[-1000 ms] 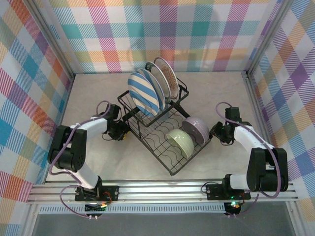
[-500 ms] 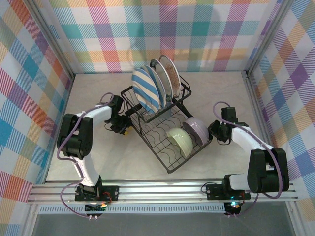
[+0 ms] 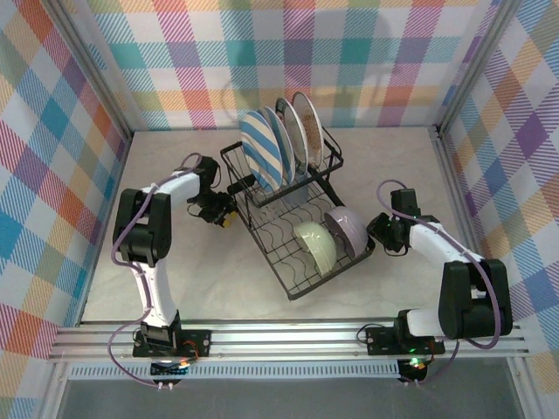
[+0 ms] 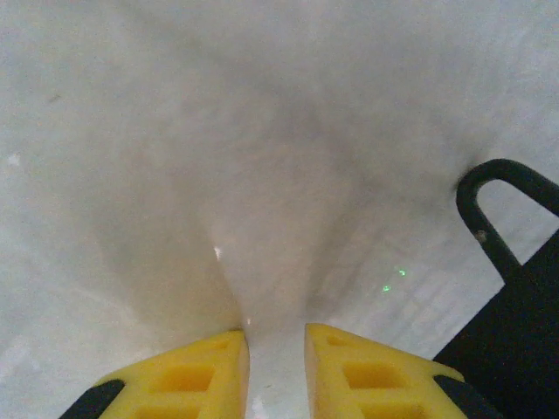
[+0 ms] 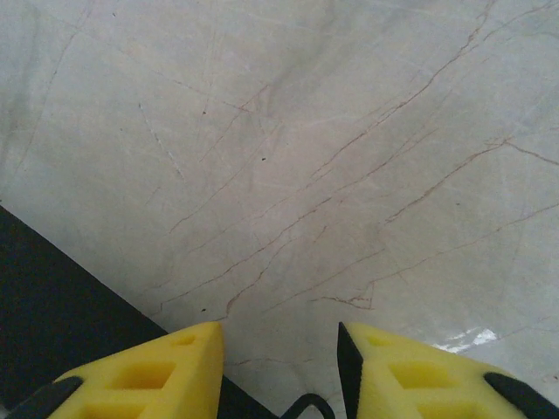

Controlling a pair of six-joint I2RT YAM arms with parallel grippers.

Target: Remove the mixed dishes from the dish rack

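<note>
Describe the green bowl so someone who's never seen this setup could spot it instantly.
Start at the black wire dish rack, the biggest thing there. At its near end, away from the upright striped plates, two bowls stand on edge side by side. The pale green bowl is the one nearer the arm bases; its neighbour is a lavender bowl.
</note>
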